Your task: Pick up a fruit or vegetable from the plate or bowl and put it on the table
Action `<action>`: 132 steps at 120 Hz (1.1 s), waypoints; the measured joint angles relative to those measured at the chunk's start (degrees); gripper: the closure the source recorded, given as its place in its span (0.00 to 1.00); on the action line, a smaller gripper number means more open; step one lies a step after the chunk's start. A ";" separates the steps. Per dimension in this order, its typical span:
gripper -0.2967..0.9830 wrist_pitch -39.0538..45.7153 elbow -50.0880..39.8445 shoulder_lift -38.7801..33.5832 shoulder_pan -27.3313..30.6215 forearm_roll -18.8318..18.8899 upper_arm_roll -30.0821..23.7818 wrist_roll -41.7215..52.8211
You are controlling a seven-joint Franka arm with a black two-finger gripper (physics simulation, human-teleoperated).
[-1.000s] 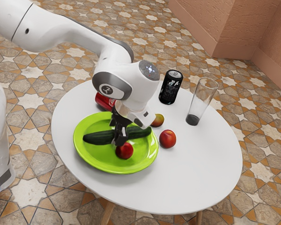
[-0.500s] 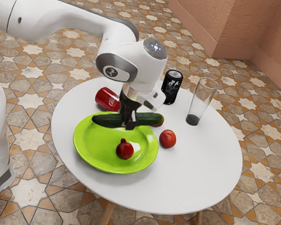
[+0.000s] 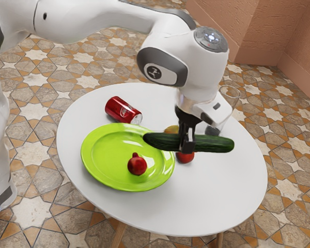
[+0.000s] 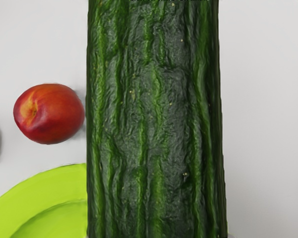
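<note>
With clock hours read from the plate's middle in the exterior view, 12 at the far side, the claw (image 3: 187,144) is clamped on the cucumber (image 3: 212,143) near its middle. The cucumber is held up above the table (image 3: 206,201), lying nearly level along a 9-to-3 line. Its 9 o'clock end overlaps the rim of the green plate (image 3: 86,155) in that view, and the rest reaches out past the rim toward 3.

On the plate, a small red fruit (image 3: 137,165) with a stubby crown sits between 4 and 5 o'clock. The nectarine (image 3: 185,158) is on the table just off the plate at 3, partly hidden by the cucumber; a yellowish fruit (image 3: 170,130) is at 2, also partly covered. The red can (image 3: 122,109) lies on its side at 12. Farther out at 2, a clear glass (image 3: 231,95) stands partly behind the hand. In the wrist view, nectarine and plate are on the same side of the cucumber.
</note>
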 joint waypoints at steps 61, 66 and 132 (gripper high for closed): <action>0.64 2.57 9.76 16.76 0.76 5.48 -2.86 0.03; 0.64 3.02 10.03 17.59 0.71 5.77 -2.91 0.03; 0.61 9.61 10.08 24.41 0.58 6.99 -2.43 -0.19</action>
